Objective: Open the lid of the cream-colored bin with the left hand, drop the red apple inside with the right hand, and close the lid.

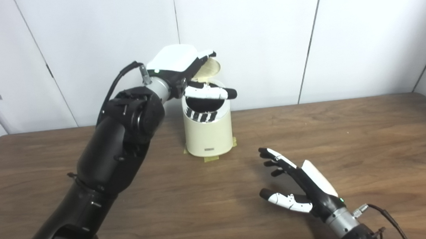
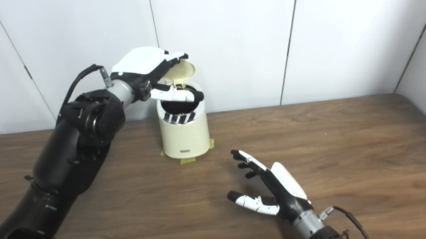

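Left eye view gives me the cream-colored bin (image 1: 208, 134) standing on the bench (image 1: 349, 132) near the back wall (image 1: 248, 38), on yellow tape tabs (image 1: 211, 158) that show at its base. Its lid (image 1: 209, 68) is tipped up and back, and my left robot hand (image 1: 183, 71) is at it, fingers against the raised lid and the thumb reaching across over the dark mouth. That hand is open and doesn't grip the lid.

My right robot hand (image 2: 274, 190) sits low over the bench, in front of the bin and to its right, fingers spread wide and holding nothing.

I can't find the red apple anywhere in either view. The bin's interior is dark, so my judgement is that the drop may be done, but I cannot confirm it. If so, only closing the lid is left.

The bench is bare to the right and front. The bin stands close to the wall, leaving little space behind the lid.
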You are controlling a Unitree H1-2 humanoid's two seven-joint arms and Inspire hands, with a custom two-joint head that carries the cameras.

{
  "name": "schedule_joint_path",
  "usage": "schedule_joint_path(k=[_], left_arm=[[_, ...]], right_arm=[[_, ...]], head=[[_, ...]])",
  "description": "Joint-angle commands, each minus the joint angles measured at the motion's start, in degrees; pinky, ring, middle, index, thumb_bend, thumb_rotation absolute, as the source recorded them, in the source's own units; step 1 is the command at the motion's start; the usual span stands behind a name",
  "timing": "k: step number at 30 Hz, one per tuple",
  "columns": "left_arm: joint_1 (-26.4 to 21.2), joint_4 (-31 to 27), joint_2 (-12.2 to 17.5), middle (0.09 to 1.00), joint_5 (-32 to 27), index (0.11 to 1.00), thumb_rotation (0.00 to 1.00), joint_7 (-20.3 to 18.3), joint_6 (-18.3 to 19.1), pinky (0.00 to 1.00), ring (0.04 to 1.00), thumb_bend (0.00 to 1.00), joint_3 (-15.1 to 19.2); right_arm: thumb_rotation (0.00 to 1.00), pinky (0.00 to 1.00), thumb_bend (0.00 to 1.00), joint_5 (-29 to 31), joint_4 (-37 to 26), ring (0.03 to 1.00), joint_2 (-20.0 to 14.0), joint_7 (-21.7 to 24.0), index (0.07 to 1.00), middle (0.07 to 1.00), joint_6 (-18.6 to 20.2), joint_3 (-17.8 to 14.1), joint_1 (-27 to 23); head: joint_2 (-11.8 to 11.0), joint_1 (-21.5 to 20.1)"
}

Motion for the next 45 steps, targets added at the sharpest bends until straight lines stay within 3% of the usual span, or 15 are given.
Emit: schedule_joint_path(k=[1,6,8,10,12,14,16,18,20,27,30,33,35,41,45], left_arm=[[-2.91,0.02,0.55,0.937,1.15,0.986,0.96,2.17,0.16,1.0,0.975,0.94,0.97],[-2.69,0.67,0.11,0.945,-2.02,0.969,0.93,4.25,-1.16,1.0,0.976,0.9,2.56],[-2.72,0.87,0.05,0.858,-3.44,0.961,0.91,5.29,-2.24,1.0,0.862,0.89,3.05],[-2.56,1.11,-0.05,0.701,-5.4,0.936,0.86,6.81,-3.97,0.52,0.624,0.86,3.78],[-2.3,1.15,-0.04,0.702,-6.99,0.916,0.84,8.3,-5.54,0.46,0.603,0.84,4.28],[-2.04,1.01,-0.06,0.816,-8.02,0.888,0.82,9.51,-6.73,0.63,0.76,0.82,4.61],[-1.79,0.91,-0.12,0.851,-8.84,0.86,0.82,10.7,-7.89,0.71,0.817,0.81,4.89],[-1.37,0.97,-0.48,0.834,-9.86,0.825,0.8,13.14,-9.6,0.69,0.805,0.81,5.42],[-0.98,1.11,-0.77,0.716,-10.47,0.772,0.77,15.53,-11.31,0.52,0.668,0.8,5.83],[0.0,1.86,-1.67,0.649,-11.97,0.613,0.67,22.27,-15.32,0.78,0.665,0.71,6.97],[0.17,2.24,-1.93,0.683,-11.67,0.641,0.63,23.67,-15.34,0.92,0.691,0.7,7.03],[0.02,2.4,-1.68,0.78,-10.0,0.708,0.65,23.64,-14.28,0.72,0.742,0.71,6.45],[-0.16,2.61,-1.5,0.809,-9.16,0.745,0.66,23.23,-13.84,0.74,0.77,0.7,6.15],[-0.92,2.89,-0.83,0.856,-7.01,0.841,0.74,19.4,-10.18,0.96,0.863,0.72,5.17],[-1.46,4.09,-0.57,0.868,-5.72,0.855,0.76,17.96,-8.74,0.97,0.879,0.76,4.51]], right_arm=[[0.74,0.71,0.5,-0.01,-2.19,0.828,-0.22,-0.47,0.917,0.889,-0.64,-0.46,-1.74],[0.73,0.71,0.5,0.47,-1.9,0.828,0.0,-0.39,0.917,0.888,-0.68,-0.55,-1.82],[0.73,0.7,0.5,0.05,-1.99,0.827,-0.05,-0.33,0.918,0.889,-0.43,-0.5,-1.89],[0.74,0.7,0.5,-0.49,-1.9,0.822,-0.06,-0.47,0.918,0.887,-0.35,-0.46,-2.0],[0.74,0.69,0.5,-0.65,-1.77,0.818,-0.05,-0.53,0.916,0.885,-0.45,-0.49,-2.1],[0.73,0.69,0.5,-0.63,-1.64,0.817,-0.01,-0.6,0.914,0.883,-0.74,-0.53,-2.12],[0.73,0.69,0.5,-0.59,-1.65,0.816,0.01,-0.52,0.914,0.883,-0.65,-0.55,-2.12],[0.73,0.69,0.5,-0.36,-1.55,0.817,0.07,-0.56,0.915,0.884,-0.83,-0.58,-2.13],[0.72,0.69,0.5,-0.36,-1.45,0.816,0.1,-0.66,0.913,0.883,-1.0,-0.59,-2.14],[0.72,0.68,0.51,-0.02,-1.03,0.814,0.14,-0.7,0.912,0.883,-1.35,-0.64,-2.3],[0.72,0.69,0.51,-0.1,-1.0,0.816,0.14,-0.78,0.911,0.884,-1.34,-0.66,-2.29],[0.71,0.69,0.51,-0.17,-1.11,0.814,0.24,-0.84,0.909,0.881,-1.22,-0.69,-2.27],[0.71,0.69,0.51,-0.43,-1.03,0.812,0.22,-0.97,0.908,0.88,-1.38,-0.64,-2.31],[0.74,0.68,0.51,-0.71,-1.42,0.813,0.16,-0.6,0.913,0.882,-0.69,-0.61,-2.21],[0.72,0.68,0.51,0.1,-1.58,0.812,0.24,-0.4,0.912,0.881,-0.77,-0.71,-2.13]], head=[[0.01,-0.05],[-0.02,-0.02],[-0.08,0.12],[-0.19,0.12],[-0.16,0.09],[-0.16,0.09],[-0.22,0.09],[-0.21,0.08],[-0.2,0.12],[-0.23,0.06],[-0.23,0.06],[-0.38,0.08],[-0.38,0.08],[-0.35,-0.04],[-0.26,-0.03]])
